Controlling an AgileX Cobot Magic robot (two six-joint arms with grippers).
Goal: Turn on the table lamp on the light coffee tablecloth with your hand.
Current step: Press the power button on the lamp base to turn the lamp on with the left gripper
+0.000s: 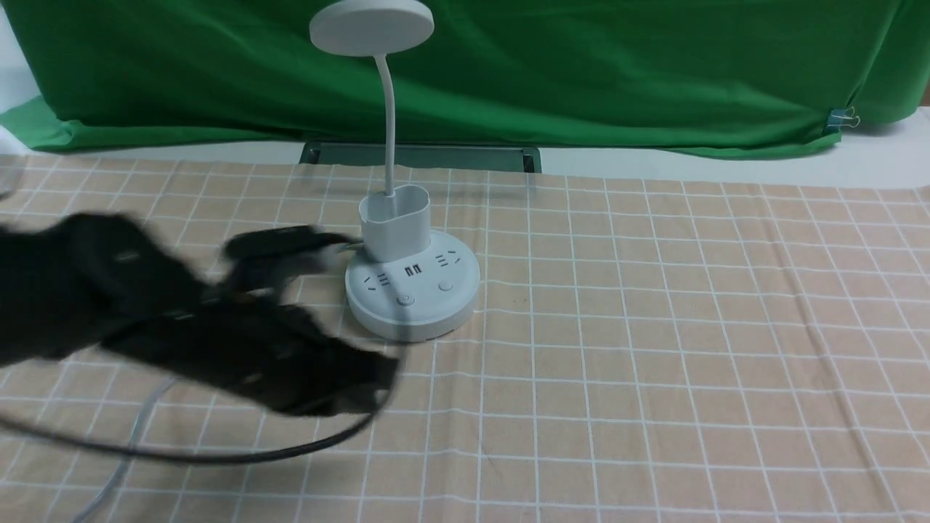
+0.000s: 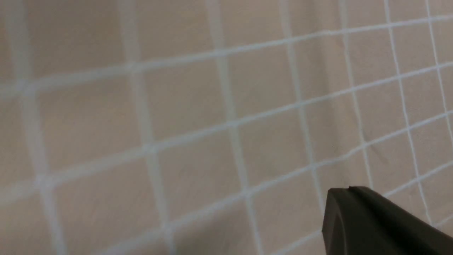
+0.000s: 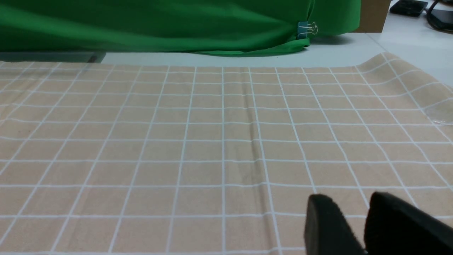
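Left arm [image 1: 73,283] reaches in low from the cloth's [image 1: 654,363] left edge, blurred. Left gripper [image 1: 369,305] points toward the middle, its two fingers [image 1: 283,247] closed together. Right gripper [image 3: 349,200] hangs low over the cloth, fingers [image 3: 325,226] slightly parted, nothing between them.

The blurred left hand [image 1: 349,305] hovers beside the table lamp's [image 1: 412,290] round base.

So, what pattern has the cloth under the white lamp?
The light tan cloth has a thin white grid; right wrist view shows it best.
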